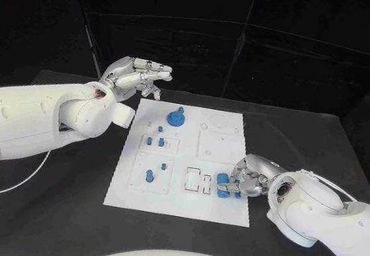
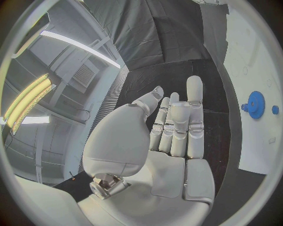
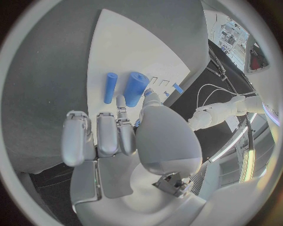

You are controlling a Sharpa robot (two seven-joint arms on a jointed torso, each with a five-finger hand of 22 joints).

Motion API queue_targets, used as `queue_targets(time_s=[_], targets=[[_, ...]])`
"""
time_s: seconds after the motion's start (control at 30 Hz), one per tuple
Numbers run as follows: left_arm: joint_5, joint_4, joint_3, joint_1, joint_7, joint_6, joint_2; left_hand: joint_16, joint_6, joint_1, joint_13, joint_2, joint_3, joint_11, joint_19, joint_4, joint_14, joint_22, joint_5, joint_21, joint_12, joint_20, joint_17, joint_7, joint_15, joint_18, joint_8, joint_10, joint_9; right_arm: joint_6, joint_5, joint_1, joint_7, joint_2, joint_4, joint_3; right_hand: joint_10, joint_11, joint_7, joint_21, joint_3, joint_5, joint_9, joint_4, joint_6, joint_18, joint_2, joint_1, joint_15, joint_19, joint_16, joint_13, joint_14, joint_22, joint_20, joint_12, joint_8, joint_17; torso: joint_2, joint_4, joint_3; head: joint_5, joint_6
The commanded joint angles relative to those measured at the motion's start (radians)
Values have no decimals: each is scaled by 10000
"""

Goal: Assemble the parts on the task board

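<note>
1. Head view: the white task board (image 1: 189,162) lies in the middle of the black tabletop (image 1: 44,211). The right hand (image 1: 244,179) sits at the board's right edge, its fingers closed round a blue cylinder (image 1: 223,184) that rests on or just above the board beside the slotted recesses. The left hand (image 1: 136,79) hangs above the tabletop off the board's far left corner, fingers loosely curled in, holding nothing.
2. Also on the board: a blue gear (image 1: 176,119) near the far edge, two small blue pegs (image 1: 154,141) in the pocket just nearer than the gear, and two blue pieces (image 1: 149,176) in the pocket towards the near left corner.
3. Left wrist view: the left hand (image 2: 171,136) shows its fingers side by side and fairly straight, apart from the thumb, with nothing between them. The gear (image 2: 255,104) stands on the board well beyond the fingertips.
4. Right wrist view: past the right hand (image 3: 127,134) two blue cylinders lie on the board, the thicker one (image 3: 135,88) against the fingertips and a thinner one (image 3: 110,87) just beside it. Whether the fingers truly clamp the thick one cannot be told here.
5. Handling, as a judgement: the parts look like light, rigid, smooth plastic, so they may roll or slip. A pinch across the cylinder's middle, leaving its end free for the socket, seems soundest.
</note>
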Motion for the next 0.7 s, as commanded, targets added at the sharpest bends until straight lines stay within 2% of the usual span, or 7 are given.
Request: queue_targets(time_s=[0.03, 0.2, 0.33, 0.47, 0.57, 0.7], targets=[[23, 20, 3, 18, 24, 126, -8, 33, 32, 78, -1, -18, 0, -31, 57, 31, 17, -13, 7, -38, 48, 6, 10, -35, 23, 68, 35, -33, 7, 256, -278, -65, -123, 100, -80, -1, 112, 5, -27, 24, 66, -89, 22, -8, -61, -70, 48, -154, -32, 307, -46, 1036, 376, 15, -23, -3, 56, 16, 3, -4, -5, -7, -7], [23, 18, 1, 18, 17, 138, -21, 33, 32, 78, -1, -18, 0, -31, 57, 31, 17, -13, 7, -38, 48, 6, 10, -35, 23, 68, 35, -33, 7, 305, -322, -143, -144, 339, -230, 0, 96, 5, -27, 33, 100, -126, 50, -10, -64, -68, 165, -219, -31, 290, -53, 1026, 379, 22, -16, -21, 63, 26, 3, -20, 7, 7, -29], [23, 23, 0, 18, 13, 147, -27, 33, 32, 78, -1, -18, 0, -31, 57, 31, 17, -13, 7, -38, 48, 6, 10, -35, 23, 68, 35, -33, 7, 382, -336, -176, -167, 471, -327, 0, 100, 0, -33, 47, 140, -87, 81, -41, -51, -68, 276, -168, -32, 277, -63, 1044, 382, 37, -9, -24, 73, 36, -10, -12, -9, -4, -48], [23, 29, 0, 18, 12, 151, -32, 33, 32, 78, -1, -18, 0, -31, 57, 31, 17, -13, 7, -38, 48, 6, 10, -35, 23, 68, 35, -33, 7, 417, -343, -189, -178, 545, -356, 0, 97, -2, -35, 58, 158, -64, 104, -55, -42, -68, 336, -87, -33, 269, -70, 1049, 385, 51, -6, -32, 78, 43, -14, -14, -8, 1, -46], [23, 32, 0, 18, 13, 154, -38, 33, 32, 78, -1, -18, 0, -31, 57, 31, 17, -13, 7, -38, 48, 6, 10, -35, 23, 68, 35, -33, 7, 244, -345, -199, -174, 560, -300, 0, 114, -10, -47, 83, 166, -184, 137, -51, -1, -72, 461, -48, -37, 266, -74, 1082, 389, 85, -5, -24, 96, 57, -19, -24, 1, 14, -31], [23, 38, -1, 18, 16, 151, -55, 33, 32, 78, -1, -18, 0, -31, 57, 31, 17, -13, 7, -38, 48, 6, 10, -35, 23, 68, 35, -33, 7, -445, -347, -215, -139, 513, -111, 1, 155, -42, -86, 125, 175, -28, 195, -71, 120, -79, 589, 68, -59, 273, -81, 1141, 395, 145, -16, -4, 136, 75, -16, -41, 4, 29, -20]])
